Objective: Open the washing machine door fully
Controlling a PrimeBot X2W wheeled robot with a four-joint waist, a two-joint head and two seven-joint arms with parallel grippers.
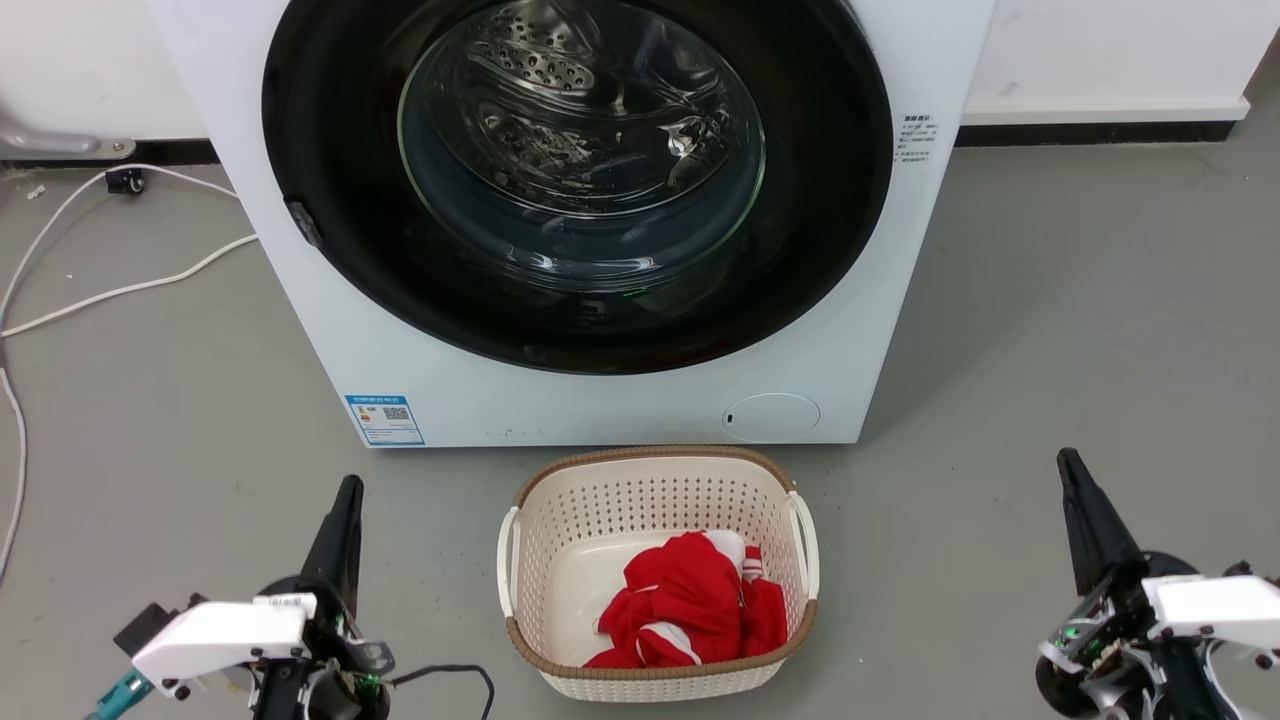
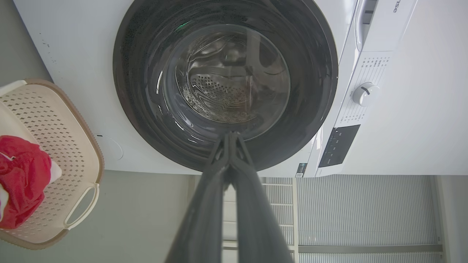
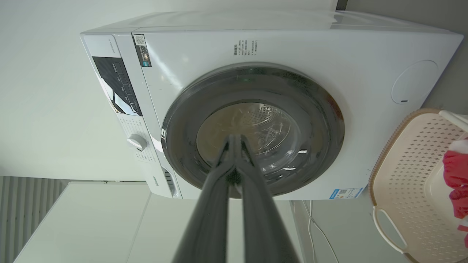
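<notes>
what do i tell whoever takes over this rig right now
Left gripper: shut, empty, low on the left, clear of the machine.
Right gripper: shut, empty, low on the right, also clear.
The washing machine door looks closed against the washing machine. A basket with red clothes stands on the floor just in front.
Done: nothing yet.
Left: reach the door, swing it fully open.

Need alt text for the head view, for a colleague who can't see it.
The washing machine door is shut. A basket of red cloth sits on the floor before it; left gripper and right gripper, both shut, flank it.
</notes>
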